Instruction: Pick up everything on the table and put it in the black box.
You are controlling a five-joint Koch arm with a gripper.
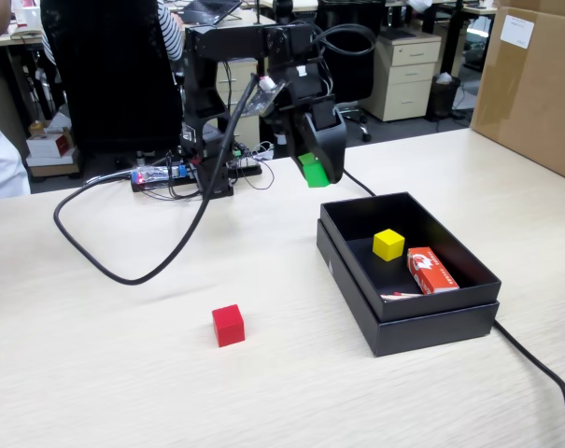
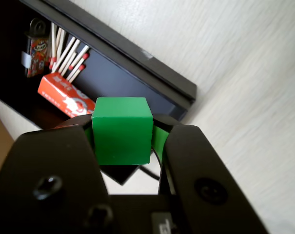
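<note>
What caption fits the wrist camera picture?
End effector carrying a green cube above the black box holding matches.

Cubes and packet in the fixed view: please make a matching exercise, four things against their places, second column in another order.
Things:
1. green cube
2. yellow cube
3. red cube
4. red-and-white packet

Places:
A. on the table, outside the black box
B. held in the tool, above the table
C. flat in the box, nearer the camera
D. in the box, nearer its far wall

Pairs: 1-B, 2-D, 3-A, 4-C

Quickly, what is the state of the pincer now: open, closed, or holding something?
Pincer: closed on the green cube, held in the air near the black box.
</note>
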